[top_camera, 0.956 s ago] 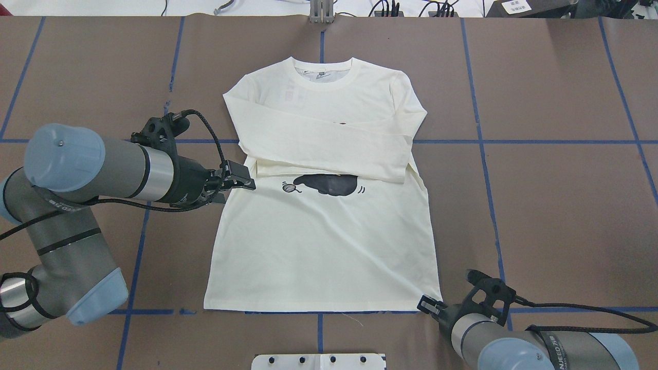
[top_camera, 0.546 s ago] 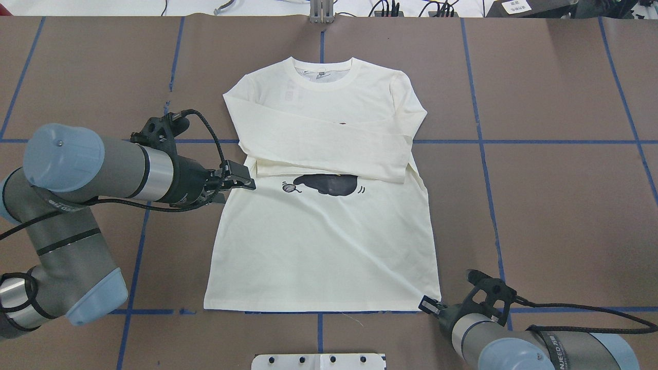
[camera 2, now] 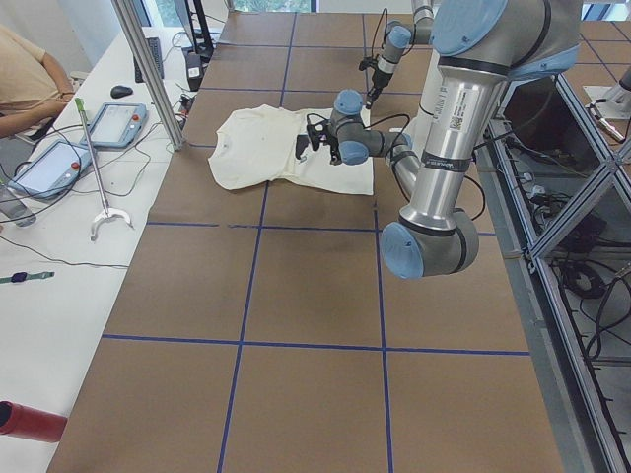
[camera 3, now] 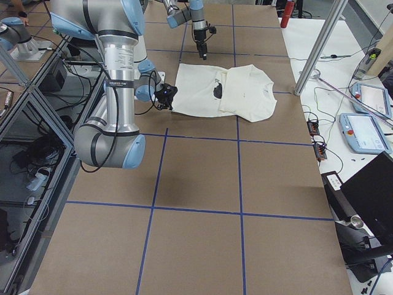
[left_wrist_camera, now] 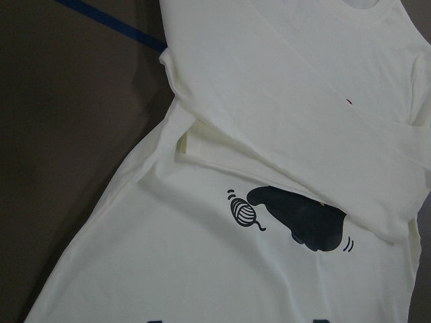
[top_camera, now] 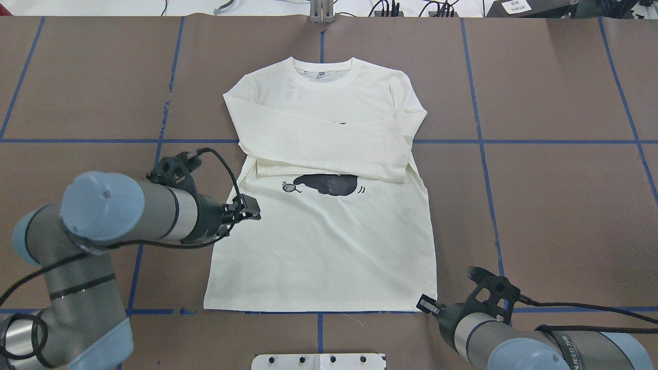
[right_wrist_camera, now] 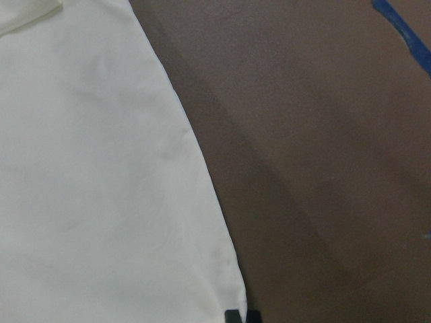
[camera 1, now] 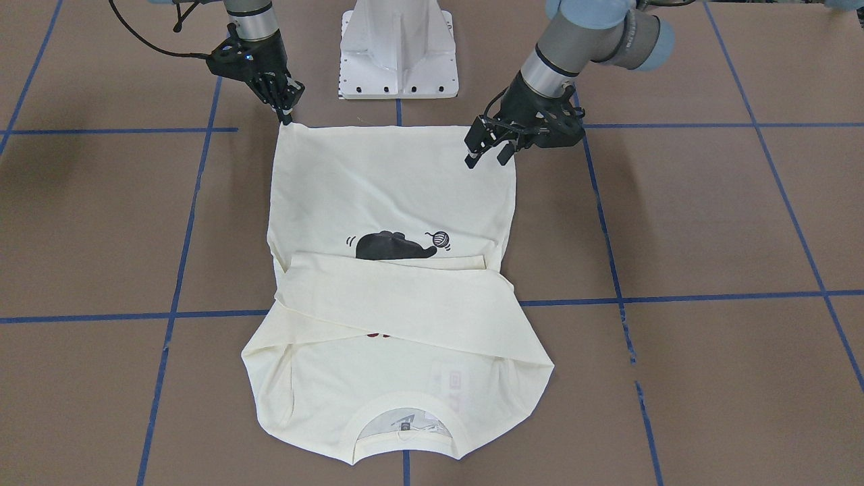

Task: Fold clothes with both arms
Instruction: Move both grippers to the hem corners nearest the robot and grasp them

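Cream T-shirt [top_camera: 324, 246] flat, sleeves [top_camera: 329, 151] crossed

A robotics lab, no question about it. A big table [top_camera: 565, 205] was wrapped in brown paper and gridded with blue tape [top_camera: 480, 144]. Two grey industrial arms worked over it, the left arm [camera 2: 449, 148] and the right arm [camera 3: 116, 80], either side of a white pedestal [camera 1: 398, 54]. Aluminium framing [camera 2: 148, 79] stood along the far edge. Cables [camera 2: 49, 261] trailed over a white bench [camera 2: 39, 325], and two teach pendants [camera 2: 116, 123] lay there near a seated person [camera 2: 30, 74]. A dark screen [camera 3: 368, 190], possibly a monitor, sat near the right end.
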Robot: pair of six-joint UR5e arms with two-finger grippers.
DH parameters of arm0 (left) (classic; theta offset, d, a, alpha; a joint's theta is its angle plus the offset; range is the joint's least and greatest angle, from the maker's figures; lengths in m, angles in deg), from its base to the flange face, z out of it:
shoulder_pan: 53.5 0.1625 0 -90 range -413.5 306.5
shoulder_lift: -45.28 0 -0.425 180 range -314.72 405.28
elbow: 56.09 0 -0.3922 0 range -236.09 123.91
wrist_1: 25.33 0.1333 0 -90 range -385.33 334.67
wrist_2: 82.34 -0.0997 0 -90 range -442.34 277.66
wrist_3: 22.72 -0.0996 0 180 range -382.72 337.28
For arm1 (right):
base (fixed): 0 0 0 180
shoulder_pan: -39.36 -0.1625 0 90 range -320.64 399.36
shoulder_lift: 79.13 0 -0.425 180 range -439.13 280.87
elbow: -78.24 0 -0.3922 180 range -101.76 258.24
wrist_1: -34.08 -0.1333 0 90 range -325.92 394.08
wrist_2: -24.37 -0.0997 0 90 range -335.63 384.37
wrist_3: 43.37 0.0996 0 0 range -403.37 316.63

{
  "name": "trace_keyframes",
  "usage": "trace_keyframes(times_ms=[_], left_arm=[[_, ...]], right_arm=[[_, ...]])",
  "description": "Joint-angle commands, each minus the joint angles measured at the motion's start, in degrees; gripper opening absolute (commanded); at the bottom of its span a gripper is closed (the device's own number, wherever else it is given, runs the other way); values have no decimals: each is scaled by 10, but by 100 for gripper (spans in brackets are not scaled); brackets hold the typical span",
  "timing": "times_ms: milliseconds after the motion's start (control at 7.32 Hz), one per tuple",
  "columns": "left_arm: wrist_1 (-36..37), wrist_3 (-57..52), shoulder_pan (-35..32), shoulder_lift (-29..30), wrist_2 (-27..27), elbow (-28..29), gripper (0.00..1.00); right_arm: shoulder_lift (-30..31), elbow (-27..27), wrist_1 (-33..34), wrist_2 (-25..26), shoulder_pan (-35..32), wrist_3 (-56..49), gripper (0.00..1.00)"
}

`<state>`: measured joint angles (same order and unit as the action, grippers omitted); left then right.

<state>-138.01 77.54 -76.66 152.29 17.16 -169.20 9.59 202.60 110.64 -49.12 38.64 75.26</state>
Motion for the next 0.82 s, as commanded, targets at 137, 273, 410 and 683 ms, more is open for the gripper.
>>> trace_keyframes(times_ms=[137,273,410,683], left_arm=[[66,47,99,-78,-79,-45,79],[68,48,110,-92,-79,-43,79],[68,49,115,-93,-79,-35,79],[68,49,121,-93,-78,-31,74]], right_arm=[[1,21,0,-2,0,0,0],[1,21,0,-2,1,0,0],[1,20,0,-1,0,0,0],[0,19,0,0,1,0,0]])
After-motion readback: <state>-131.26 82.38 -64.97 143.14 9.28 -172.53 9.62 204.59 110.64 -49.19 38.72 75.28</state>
